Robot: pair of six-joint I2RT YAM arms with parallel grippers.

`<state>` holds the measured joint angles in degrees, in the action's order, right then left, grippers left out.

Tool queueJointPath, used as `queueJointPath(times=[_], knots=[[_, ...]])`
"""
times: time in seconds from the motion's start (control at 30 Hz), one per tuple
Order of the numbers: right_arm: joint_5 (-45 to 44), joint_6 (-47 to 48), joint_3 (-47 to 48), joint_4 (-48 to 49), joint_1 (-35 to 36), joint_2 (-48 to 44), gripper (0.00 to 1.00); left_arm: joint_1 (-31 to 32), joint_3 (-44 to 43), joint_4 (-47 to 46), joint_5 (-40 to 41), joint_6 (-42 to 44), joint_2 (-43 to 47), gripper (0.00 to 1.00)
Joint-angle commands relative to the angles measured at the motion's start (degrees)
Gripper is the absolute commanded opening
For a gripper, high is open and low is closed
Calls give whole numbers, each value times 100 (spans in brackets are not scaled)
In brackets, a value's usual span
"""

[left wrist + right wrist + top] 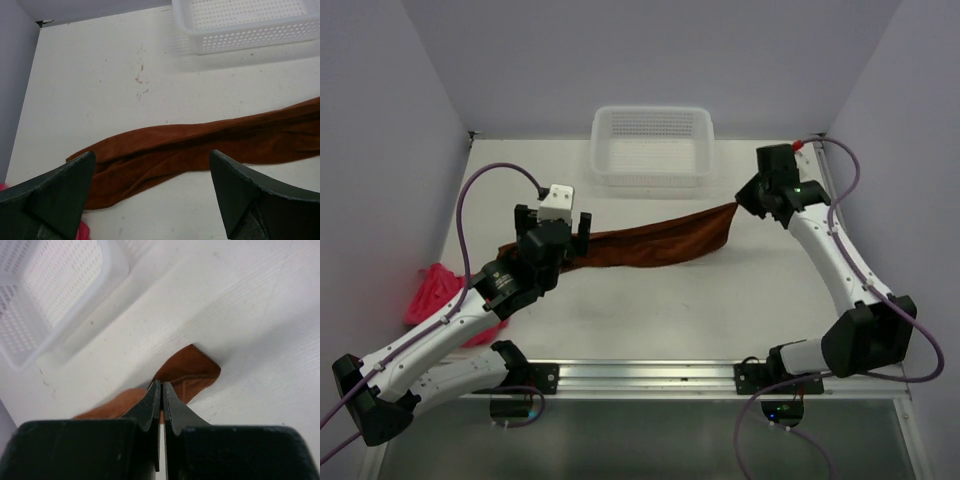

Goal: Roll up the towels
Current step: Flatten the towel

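A long brown towel [650, 245] lies stretched and bunched across the table from left to right. My right gripper [741, 203] is shut on its right corner, and the right wrist view shows cloth [192, 372] pinched between the closed fingertips [161, 399]. My left gripper [554, 235] is open over the towel's left part. In the left wrist view the towel [200, 145] lies just beyond the wide-apart fingers [55, 195], not between them. A pink towel [435, 295] lies crumpled at the left edge, partly under the left arm.
A white perforated basket [652, 178] stands at the back centre, just beyond the towel; it also shows in the left wrist view [250, 37] and the right wrist view [30, 340]. Grey walls close in the table on the left, back and right.
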<state>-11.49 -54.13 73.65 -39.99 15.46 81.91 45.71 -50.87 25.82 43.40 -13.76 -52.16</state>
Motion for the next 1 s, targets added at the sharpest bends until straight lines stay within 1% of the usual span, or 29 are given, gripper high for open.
queueJointPath(times=[0.0,0.07,0.17,0.3,0.43,0.53,0.57,0.67,0.7,0.73,0.83,0.97], knots=[[-318,350,325,-492,-420,-473,0,-19,25,-130,187,75,22,100],[-503,499,300,-589,-649,-737,0,-19,25,-130,169,58,13,100],[-521,631,45,-580,-1036,-1001,0,-19,16,-148,99,49,-31,100],[-845,955,-298,-554,-1501,-1107,0,-19,-63,-130,-41,-39,-110,100],[-1048,1167,-395,-458,-1844,-1133,0,-27,-308,44,-314,-267,-320,100],[-1049,1264,-527,-221,-2029,-1133,0,-124,-362,116,-761,-548,-470,100],[-988,1273,-518,-220,-2099,-1081,0,-168,-327,107,-1076,-749,-505,100],[-453,1247,-518,-71,-2267,-949,0,-527,-73,-77,-1692,-1136,-681,100],[-216,1247,-553,-1,-2284,-940,0,-824,6,-138,-2112,-1225,-725,100],[-135,1282,-579,130,-2285,-940,0,-949,190,-278,-2247,-1313,-821,100],[-91,1352,-553,149,-2285,-905,0,-1240,376,-446,-2388,-1594,-1023,100],[32,1396,-667,184,-2293,-931,0,-1574,376,-596,-2660,-1770,-1243,100]])
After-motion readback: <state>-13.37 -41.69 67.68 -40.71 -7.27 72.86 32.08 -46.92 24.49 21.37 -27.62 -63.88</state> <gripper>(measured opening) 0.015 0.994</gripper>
